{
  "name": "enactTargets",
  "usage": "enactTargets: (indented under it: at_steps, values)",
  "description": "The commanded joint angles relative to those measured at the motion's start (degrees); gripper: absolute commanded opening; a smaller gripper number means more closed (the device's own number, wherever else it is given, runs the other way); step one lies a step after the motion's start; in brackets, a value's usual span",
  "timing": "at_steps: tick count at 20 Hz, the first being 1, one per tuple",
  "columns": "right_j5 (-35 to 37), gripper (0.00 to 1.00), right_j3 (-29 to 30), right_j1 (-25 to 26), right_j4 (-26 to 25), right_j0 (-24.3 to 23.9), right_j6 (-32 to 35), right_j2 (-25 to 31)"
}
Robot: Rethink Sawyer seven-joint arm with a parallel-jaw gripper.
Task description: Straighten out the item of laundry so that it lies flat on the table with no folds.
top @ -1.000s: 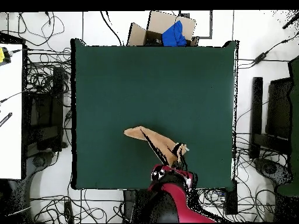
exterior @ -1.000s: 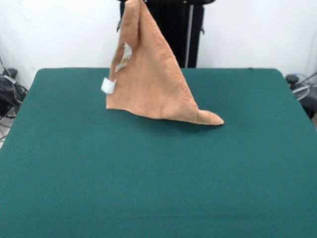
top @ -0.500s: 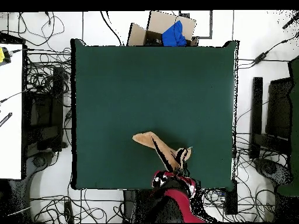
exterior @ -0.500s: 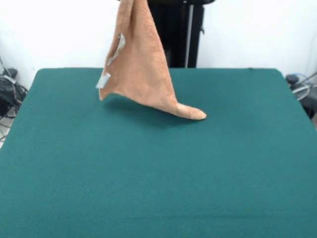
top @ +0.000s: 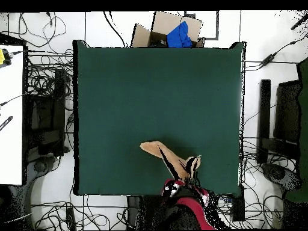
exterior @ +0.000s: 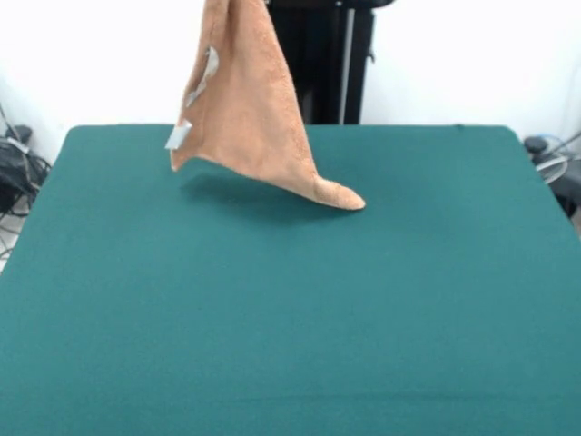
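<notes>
Now towel [exterior: 250, 109] hangs, corner touching table [exterior: 290, 318]

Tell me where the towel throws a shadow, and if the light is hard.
Front view: a soft, faint shadow lies on the table under the towel, so the light is diffuse. Overhead view: no clear shadow beside the towel.
</notes>
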Motion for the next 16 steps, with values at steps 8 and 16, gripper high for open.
enactTargets:
  at_steps: [8,16]
  values:
    - [-0.95,0.0,7.17,-2.97,5.18,-12.96,-20.04,8.57]
    - [-0.44,0.0,5.38,-2.36,5.67,-19.51,-24.84,12.72]
